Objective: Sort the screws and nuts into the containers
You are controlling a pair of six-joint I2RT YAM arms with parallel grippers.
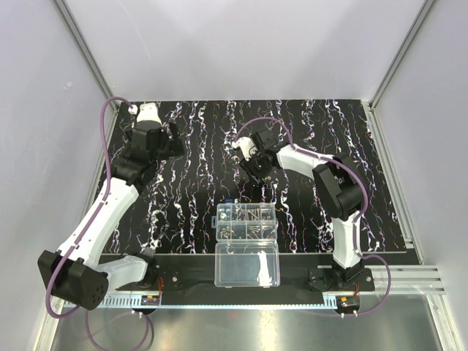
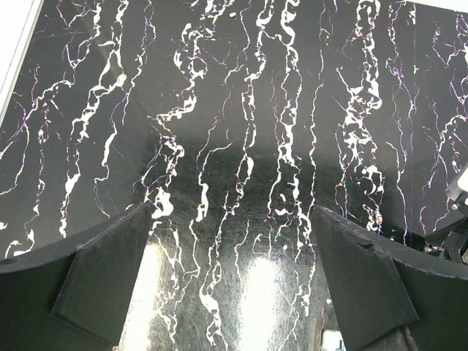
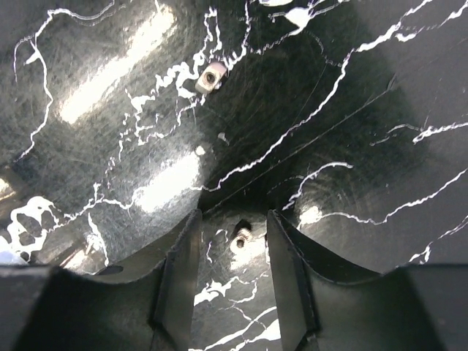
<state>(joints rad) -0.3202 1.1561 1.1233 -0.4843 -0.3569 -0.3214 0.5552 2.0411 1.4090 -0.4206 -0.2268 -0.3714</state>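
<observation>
On the left side of the black marbled mat (image 1: 190, 183), the left gripper (image 2: 232, 213) is held over bare mat. Its fingers are spread wide and nothing is between them. Mid-table, near the front edge, the containers (image 1: 219, 210) of the clear organizer are seen with small metal parts in several compartments. Screws vs nuts can be told at that size. The undivided lid half (image 1: 234, 267) is laid flat just in front, touching the box. Just beyond the box, the right gripper (image 3: 234, 216) is positioned low over the mat, fingers partly spread. One nut (image 3: 240, 238) is bracketed between the fingers (image 3: 183, 248), with a gap on each side, so it is not pinched. A second nut (image 3: 210, 77) is seen further out on the mat, well apart from the fingers.
</observation>
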